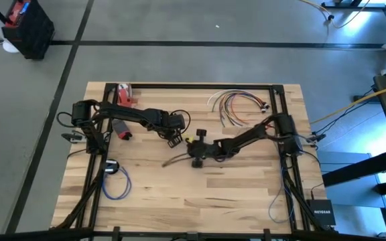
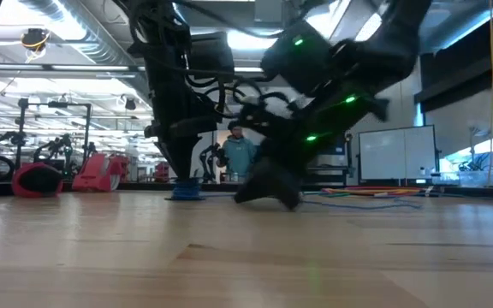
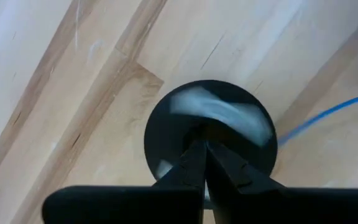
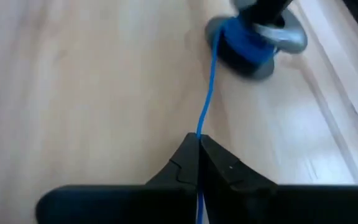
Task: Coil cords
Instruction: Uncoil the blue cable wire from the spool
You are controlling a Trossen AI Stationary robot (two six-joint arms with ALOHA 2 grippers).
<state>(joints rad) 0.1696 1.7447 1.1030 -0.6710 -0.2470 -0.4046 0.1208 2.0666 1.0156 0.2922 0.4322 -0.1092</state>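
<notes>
Right wrist view: the right gripper (image 4: pixel 199 144), jaws clamped on the blue cord (image 4: pixel 209 87), which runs straight toward twelve o'clock to the spool (image 4: pixel 253 38) under the left gripper (image 3: pixel 204 149), jaws together.

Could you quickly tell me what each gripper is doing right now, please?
Left gripper: shut above the black disc.
Right gripper: shut on the blue cord.

Two arms (image 1: pixel 146 120), two grippers (image 1: pixel 175 139). One blue cord (image 4: pixel 209 93) on one black spool (image 3: pixel 209 134). One loose cord bundle (image 1: pixel 236 106) upper right. One person (image 2: pixel 240 154).
</notes>
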